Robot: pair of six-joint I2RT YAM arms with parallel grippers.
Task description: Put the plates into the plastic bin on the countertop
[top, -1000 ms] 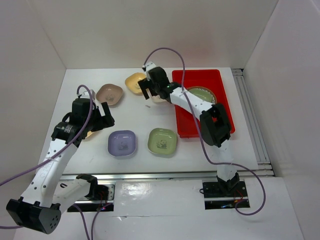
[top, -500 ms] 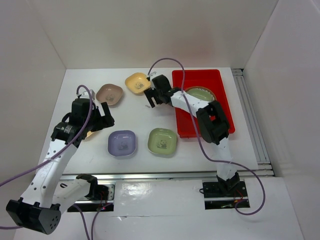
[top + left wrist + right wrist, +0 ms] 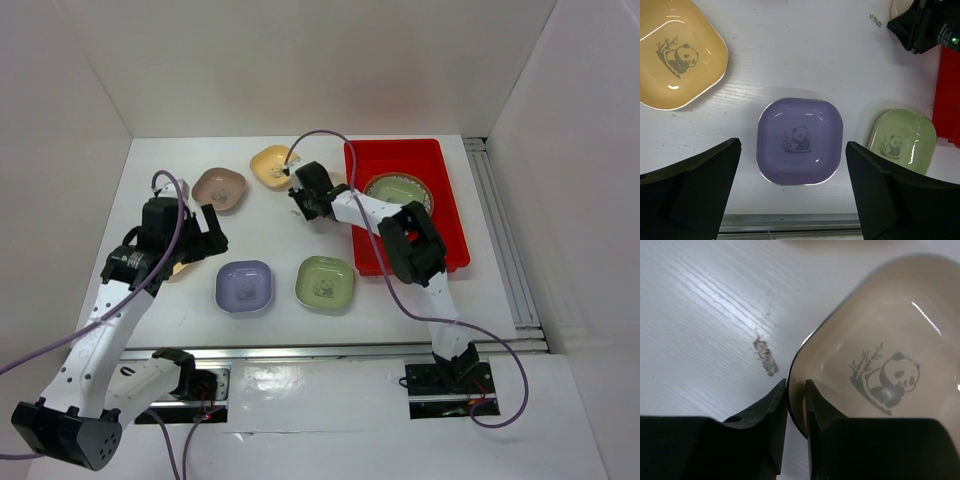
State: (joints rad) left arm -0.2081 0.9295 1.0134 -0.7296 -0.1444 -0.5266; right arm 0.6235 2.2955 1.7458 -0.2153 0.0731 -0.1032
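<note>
My right gripper (image 3: 796, 387) is shut on the rim of a cream plate (image 3: 880, 340), one finger inside and one outside. In the top view this gripper (image 3: 305, 195) sits low on the countertop (image 3: 280, 235), just left of the red plastic bin (image 3: 400, 155). A round patterned plate (image 3: 397, 190) lies in the bin. My left gripper (image 3: 792, 145) hangs open above a lavender plate (image 3: 800, 141), touching nothing. A green plate (image 3: 324, 283), a brown-pink plate (image 3: 219, 188) and a yellow plate (image 3: 270, 165) lie on the countertop. Another yellow plate (image 3: 675, 50) shows in the left wrist view.
White walls close in the back and both sides. A metal rail (image 3: 497, 230) runs along the right of the bin, and another (image 3: 330, 351) along the near edge. A small grey scuff (image 3: 765, 356) marks the table beside the cream plate.
My right gripper came down and forward onto the cream plate and went from open to shut on its rim. The left arm stayed still.
</note>
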